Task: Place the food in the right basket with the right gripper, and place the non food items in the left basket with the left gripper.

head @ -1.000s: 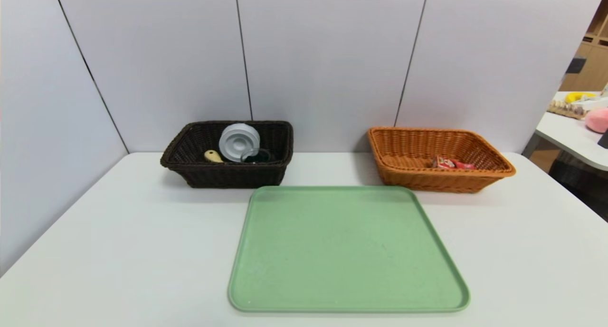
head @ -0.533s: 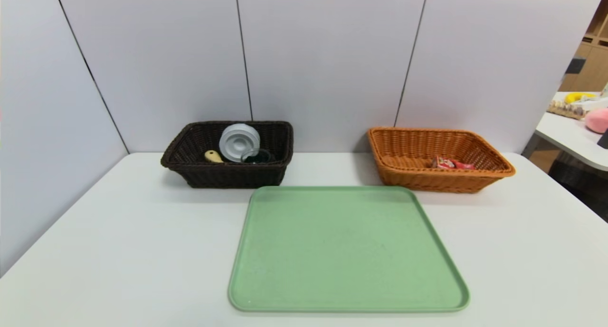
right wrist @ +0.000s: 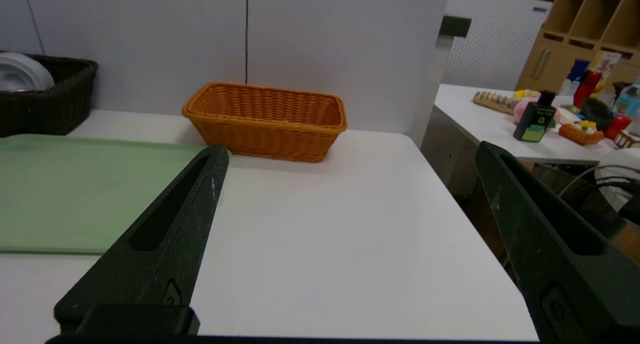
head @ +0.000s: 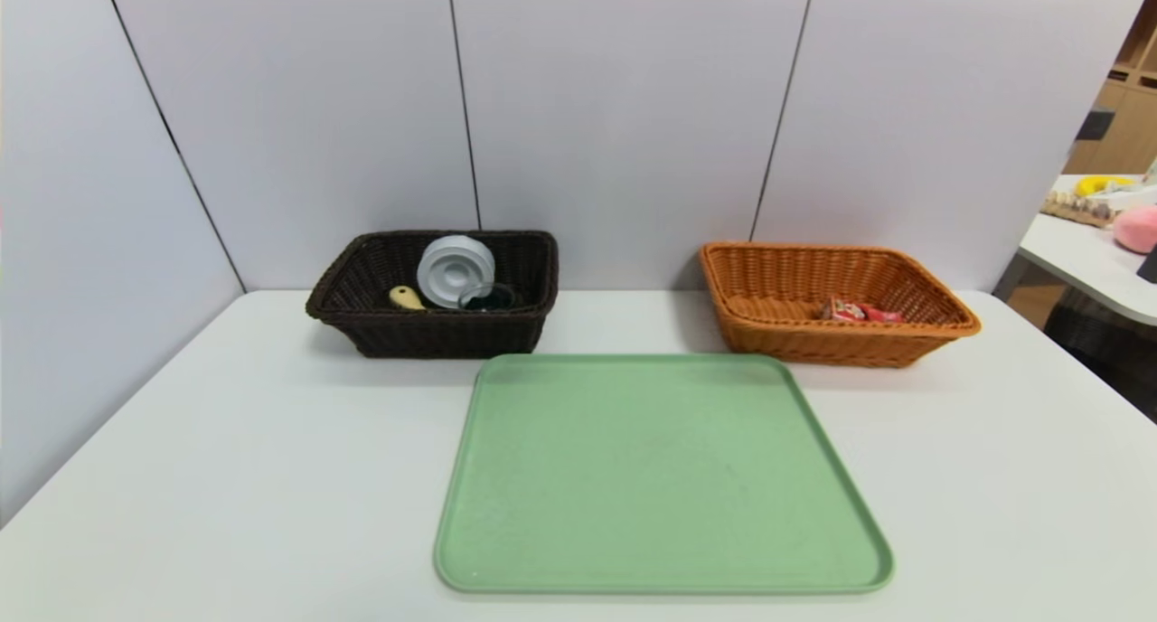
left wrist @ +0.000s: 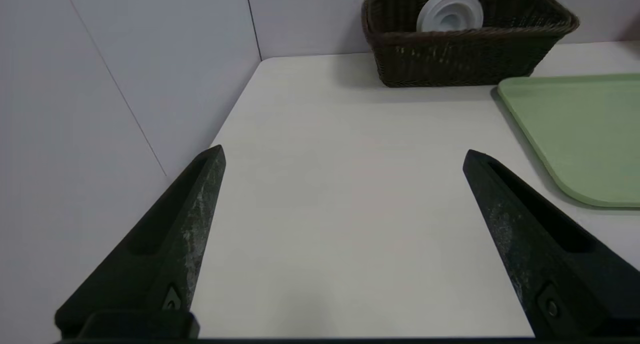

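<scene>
The light, crinkly red snack packet, best pinched across its soft middle, is seen inside the orange basket at the table's far right edge, while both grippers are held spread and empty.

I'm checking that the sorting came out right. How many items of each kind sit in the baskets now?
Non-food, in the dark brown basket: 3 (white container, yellow fork, glass cup)
Food, in the orange basket: 1 (red snack packet)
Total: 4
</scene>
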Robot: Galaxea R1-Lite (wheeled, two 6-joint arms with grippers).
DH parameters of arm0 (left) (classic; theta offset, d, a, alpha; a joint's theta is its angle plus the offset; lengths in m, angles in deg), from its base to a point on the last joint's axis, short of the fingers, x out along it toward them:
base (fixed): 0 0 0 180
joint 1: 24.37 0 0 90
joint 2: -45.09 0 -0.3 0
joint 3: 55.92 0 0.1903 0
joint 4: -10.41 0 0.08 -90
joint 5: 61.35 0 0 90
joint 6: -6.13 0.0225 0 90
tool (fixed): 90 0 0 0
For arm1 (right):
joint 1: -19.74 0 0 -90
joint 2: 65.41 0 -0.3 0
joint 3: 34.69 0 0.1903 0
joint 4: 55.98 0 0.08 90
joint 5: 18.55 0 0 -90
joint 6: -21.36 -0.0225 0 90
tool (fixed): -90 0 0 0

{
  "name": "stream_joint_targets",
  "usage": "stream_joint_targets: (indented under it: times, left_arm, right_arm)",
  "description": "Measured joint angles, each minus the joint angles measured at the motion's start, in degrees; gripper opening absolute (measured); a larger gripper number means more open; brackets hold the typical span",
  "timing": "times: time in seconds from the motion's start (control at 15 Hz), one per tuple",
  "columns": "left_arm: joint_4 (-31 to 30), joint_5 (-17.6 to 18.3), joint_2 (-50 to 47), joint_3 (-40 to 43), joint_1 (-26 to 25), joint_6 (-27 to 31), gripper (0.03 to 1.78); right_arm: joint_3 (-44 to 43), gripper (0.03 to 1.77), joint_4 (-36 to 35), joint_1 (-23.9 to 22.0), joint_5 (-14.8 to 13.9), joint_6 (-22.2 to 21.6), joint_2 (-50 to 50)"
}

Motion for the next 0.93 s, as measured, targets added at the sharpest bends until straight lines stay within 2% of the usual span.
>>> stream_joint_targets:
  times: [0.13, 0.27, 0.47, 0.53, 0.6, 0.73, 0.8, 0.93]
  left_arm:
    - [-6.91, 2.43, -0.01, 4.00, 0.00, 1.79, 1.69]
    - [-15.21, 3.30, -0.01, 11.86, 0.00, 3.44, 1.69]
    - [-32.46, 3.80, -0.01, 24.04, 0.00, 7.28, 1.69]
    - [-37.32, 3.85, -0.01, 25.86, 0.00, 7.52, 1.69]
    - [-38.72, 3.96, -0.01, 26.88, 0.00, 7.02, 1.69]
    - [-35.16, 4.02, -0.01, 27.58, -0.02, 4.90, 1.69]
    - [-33.06, 4.16, -0.01, 27.65, 0.00, 4.02, 1.69]
    - [-28.49, 5.84, -0.01, 27.76, -0.02, 3.41, 1.69]
  right_arm:
    - [3.15, 1.70, -3.47, 0.00, -0.32, 2.04, -0.10]
    - [8.17, 1.70, -8.87, 0.00, -1.13, 2.91, -0.10]
    - [20.35, 1.70, -23.89, 0.00, -1.28, 4.73, -0.12]
    - [25.98, 1.70, -30.56, 0.00, -1.11, 6.06, -0.12]
    - [31.12, 1.70, -37.08, 0.00, -0.95, 7.63, -0.10]
    - [37.08, 1.70, -47.62, 0.00, -0.17, 10.02, -0.10]
    - [38.18, 1.70, -48.53, 0.00, 0.29, 9.86, -0.10]
    - [38.99, 1.70, -42.72, 0.00, 1.12, 6.94, -0.10]
